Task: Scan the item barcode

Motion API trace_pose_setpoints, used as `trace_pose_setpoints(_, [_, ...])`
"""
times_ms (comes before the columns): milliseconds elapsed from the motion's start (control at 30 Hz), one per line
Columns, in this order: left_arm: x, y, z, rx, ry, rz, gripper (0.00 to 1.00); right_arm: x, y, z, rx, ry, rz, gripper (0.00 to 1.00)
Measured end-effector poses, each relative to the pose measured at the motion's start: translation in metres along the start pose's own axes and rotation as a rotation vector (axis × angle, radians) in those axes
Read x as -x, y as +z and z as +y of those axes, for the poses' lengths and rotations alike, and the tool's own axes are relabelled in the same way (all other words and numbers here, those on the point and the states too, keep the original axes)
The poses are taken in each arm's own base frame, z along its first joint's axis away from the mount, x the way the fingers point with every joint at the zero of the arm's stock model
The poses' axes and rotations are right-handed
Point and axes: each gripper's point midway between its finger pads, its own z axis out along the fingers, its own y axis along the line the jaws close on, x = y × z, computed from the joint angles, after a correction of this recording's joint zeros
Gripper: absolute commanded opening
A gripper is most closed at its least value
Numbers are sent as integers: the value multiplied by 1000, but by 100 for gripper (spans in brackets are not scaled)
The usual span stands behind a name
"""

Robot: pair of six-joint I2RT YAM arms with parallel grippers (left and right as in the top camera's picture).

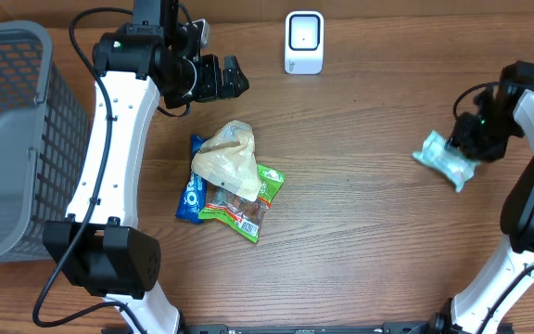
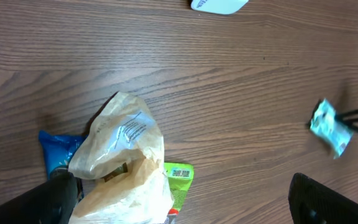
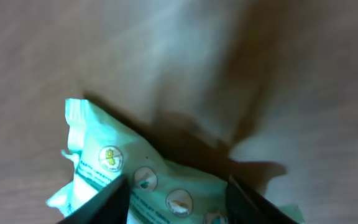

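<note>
Task item is the pale green packet, at 3 o'clock on the tabletop and well apart from the white scanner at 12 o'clock. Your right end effector is over the packet's 1 o'clock end. In the wrist view its fingers stand partway apart with the packet between them, but you can't tell whether they pinch it or only straddle it. Your left end effector gapes wide and holds nothing. It hovers at 11 o'clock near the scanner's 8 o'clock side, above the snack pile at centre. Risks: if the hold is loose or only on an edge, the slick film likely slides out as you lift, or the packet droops and twists. No barcode shows on the packet in any view, so you may present the wrong face and get no read. The route to the scanner runs toward the left arm, so bringing the packet in close there risks a bump. The grey basket at 9 o'clock is out of the way.
</note>
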Motion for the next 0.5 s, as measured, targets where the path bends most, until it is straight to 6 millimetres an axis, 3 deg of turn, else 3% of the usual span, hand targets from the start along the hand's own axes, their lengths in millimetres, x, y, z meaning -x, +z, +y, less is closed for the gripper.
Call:
trace_pose_setpoints(67, [0,0,0,0,0,0,100,-21,1,12,4,13,85,38])
trace_pose_setpoints(200, [0,0,0,0,0,0,100,-43,4,46,54,21,164,38])
trace_pose_setpoints(367, [0,0,0,0,0,0,100,-60,10,123,189,7,203,38])
trace_pose_setpoints(433, [0,0,0,0,0,0,100,-68,13,164,274,-56,207,38])
trace_pose_setpoints(500, [0,0,0,0,0,0,100,-81,14,191,312,-120,226,35])
